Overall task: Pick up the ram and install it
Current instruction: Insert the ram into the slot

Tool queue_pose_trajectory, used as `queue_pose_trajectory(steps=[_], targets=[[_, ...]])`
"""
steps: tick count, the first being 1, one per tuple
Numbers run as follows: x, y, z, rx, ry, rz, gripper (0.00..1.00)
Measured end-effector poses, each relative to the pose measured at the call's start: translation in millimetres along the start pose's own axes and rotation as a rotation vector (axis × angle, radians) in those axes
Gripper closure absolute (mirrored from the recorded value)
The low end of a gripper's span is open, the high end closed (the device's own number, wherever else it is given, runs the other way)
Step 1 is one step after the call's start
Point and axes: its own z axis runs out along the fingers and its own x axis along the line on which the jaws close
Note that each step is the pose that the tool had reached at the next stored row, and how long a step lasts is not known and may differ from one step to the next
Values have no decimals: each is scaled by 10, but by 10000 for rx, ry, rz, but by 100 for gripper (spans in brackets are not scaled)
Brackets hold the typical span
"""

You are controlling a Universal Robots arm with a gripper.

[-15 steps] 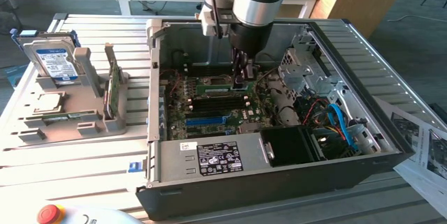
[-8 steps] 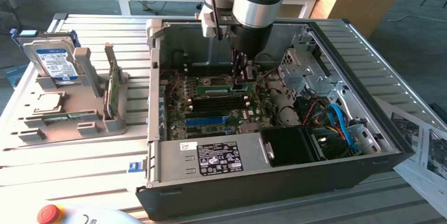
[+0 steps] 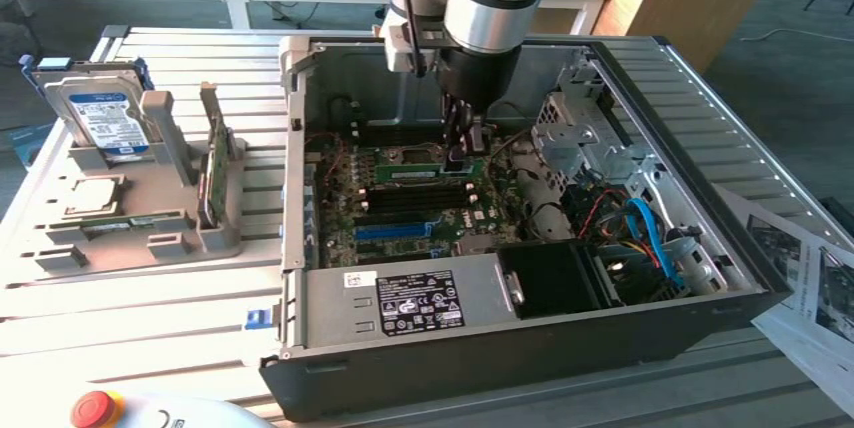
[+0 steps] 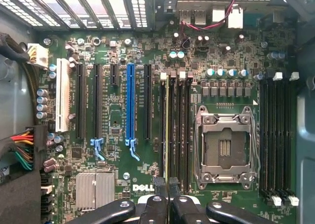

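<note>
Exterior view first: the ram [image 3: 420,174] is already out of the grey holder [image 3: 147,238] at the frame's left and sits inside the open case [image 3: 534,363], just above the centre of the frame, lined up with the bank of black memory slots [image 3: 414,203]. The gripper [image 3: 462,158] is over its right-hand end, fingers drawn together on the thin board.

So the pick-up looks done and the stick has been brought to its slot. Whether it is pressed fully home with the latches snapped I cannot tell (that part of the install may remain).

The ram stands on its long edge, sticker face turned toward the lower edge of the frame. Its long axis runs across the frame from left to right, parallel to the neighbouring slots.

In the wrist view the ram [image 4: 167,130] shows edge-on as a thin pale line running out from between the tips of the gripper [image 4: 167,183], parallel to the long blue slot [image 4: 131,106].
</note>
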Motion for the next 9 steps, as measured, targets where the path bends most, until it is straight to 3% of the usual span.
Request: queue_pose_trajectory(steps=[9], targets=[[0,-1,24,0,0,-23,88]])
